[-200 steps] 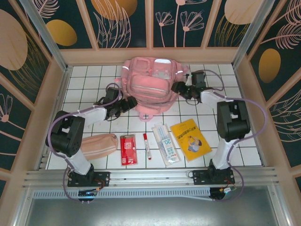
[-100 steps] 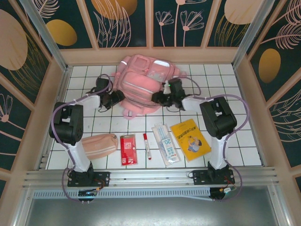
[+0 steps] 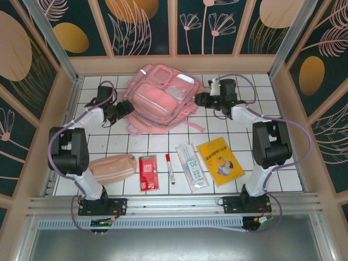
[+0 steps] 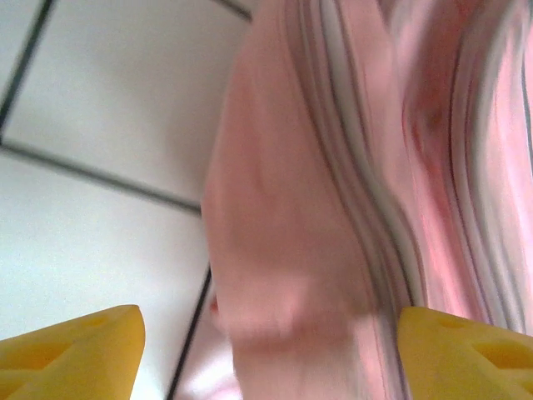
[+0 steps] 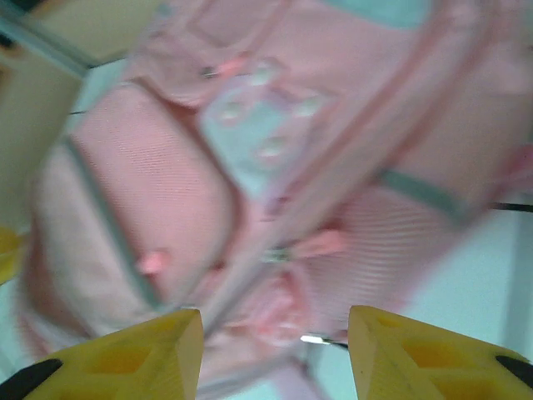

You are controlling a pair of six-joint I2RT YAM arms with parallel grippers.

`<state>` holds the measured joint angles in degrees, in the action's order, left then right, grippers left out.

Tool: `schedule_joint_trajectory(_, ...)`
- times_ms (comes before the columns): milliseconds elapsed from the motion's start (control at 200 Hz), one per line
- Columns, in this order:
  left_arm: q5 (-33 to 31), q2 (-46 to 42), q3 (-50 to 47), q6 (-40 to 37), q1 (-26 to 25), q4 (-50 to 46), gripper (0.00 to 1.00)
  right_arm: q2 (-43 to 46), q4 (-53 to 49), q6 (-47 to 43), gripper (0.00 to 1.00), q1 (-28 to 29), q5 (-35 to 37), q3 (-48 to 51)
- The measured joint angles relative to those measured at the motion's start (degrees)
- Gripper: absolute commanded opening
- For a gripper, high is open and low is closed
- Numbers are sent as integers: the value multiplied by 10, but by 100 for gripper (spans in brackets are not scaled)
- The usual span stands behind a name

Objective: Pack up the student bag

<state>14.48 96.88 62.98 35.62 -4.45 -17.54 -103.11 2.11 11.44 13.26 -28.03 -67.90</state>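
The student bag [image 3: 160, 100], a large light-pink fabric backpack, lies at twelve o'clock on the white tiled table [image 3: 98, 144]. The left gripper [image 3: 124, 109] sits at its nine o'clock and the right gripper [image 3: 200, 99] at its three, both with fingers spread. Packing looks barely begun: the peach fabric pouch [image 3: 112, 166], red packet [image 3: 148, 173], red marker [image 3: 169, 168], clear plastic sleeve [image 3: 192, 166] and yellow booklet [image 3: 220, 160] line six o'clock.

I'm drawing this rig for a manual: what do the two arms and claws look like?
Left arm and right arm alike: black joint housings, white link shells, looping purple cables. The left claw and right claw carry yellow wedge-shaped fingers with moulded recesses.
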Motion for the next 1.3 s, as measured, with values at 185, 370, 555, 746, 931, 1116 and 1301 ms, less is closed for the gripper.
schedule_joint_trajectory(185, 34, -38, -80, 32, -19, 17, 85, -59, -112, -217, 50, 9, -38, -31)
schedule_joint_trajectory(370, 62, -20, -102, 54, -20, 48, 85, -131, -172, -349, 51, 29, -30, -91)
schedule_joint_trajectory(555, 86, 13, -98, 69, -20, 84, 69, -178, -174, -418, 49, 34, -8, -151)
schedule_joint_trajectory(746, 96, 27, -85, 52, -20, 85, 41, -212, -191, -473, 7, 53, 12, -183)
schedule_joint_trajectory(931, 105, 27, -82, 39, -20, 84, 13, -205, -196, -518, 0, 48, -6, -176)
schedule_joint_trajectory(1116, 126, 27, -83, 44, -18, 89, 0, -167, -205, -547, 0, 33, -51, -138)
schedule_joint_trajectory(1301, 134, 27, -87, 60, -22, 112, 0, -161, -238, -527, 0, 30, -90, -144)
